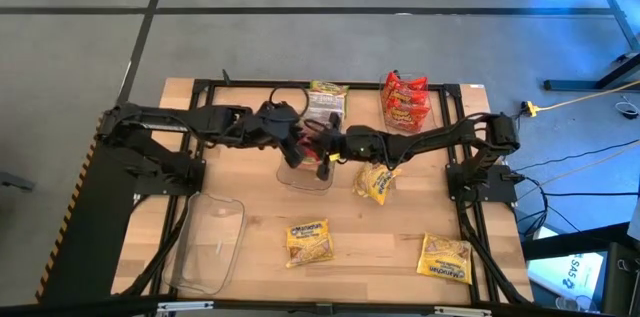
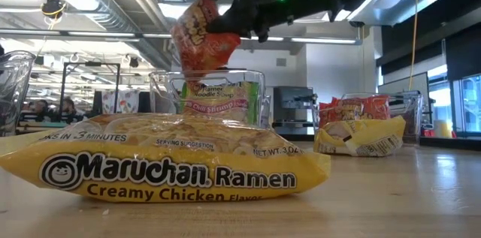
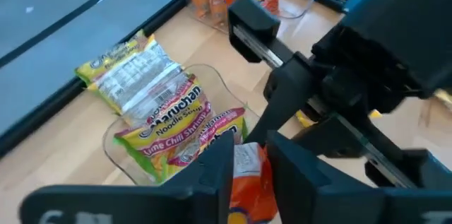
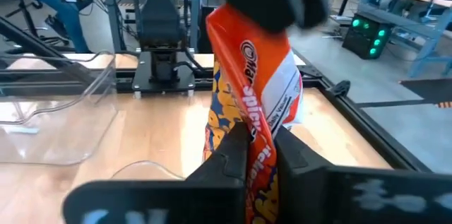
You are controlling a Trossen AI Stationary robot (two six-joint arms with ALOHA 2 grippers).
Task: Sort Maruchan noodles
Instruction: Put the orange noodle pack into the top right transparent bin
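A red Maruchan noodle packet [image 1: 322, 160] hangs in mid-air over the table's middle, above a clear bin [image 1: 305, 175]. My left gripper [image 3: 248, 171] comes from the left and my right gripper [image 4: 261, 157] from the right, and the right is shut on the packet while the left is opening. In the low view the packet [image 2: 201, 39] stands clear above the bin's rim. Green packets [image 1: 325, 102] lie in a bin near the table's middle. Red ones [image 1: 405, 102] fill another bin to their right. Three yellow packets [image 1: 375, 182], [image 1: 308, 242], [image 1: 445, 257] lie flat on the wood. My left gripper has the packet's crimped white end [image 3: 247, 159] between its two fingers [image 3: 212, 171], coming slanting down from the table's left. The packet is lifted clear. My right gripper pinches the packet's orange body [image 4: 258, 121] between its two fingers, reaching nearly level from the table's right. The packet stands on edge, rising above those fingers, clear of the bin.
A second clear bin [image 1: 210, 242] sits at the near left. The big yellow packet [image 2: 173, 167] lies close to the near edge. Black frame rails [image 1: 300, 85] border the far side. Bare wood lies between the near yellow packets.
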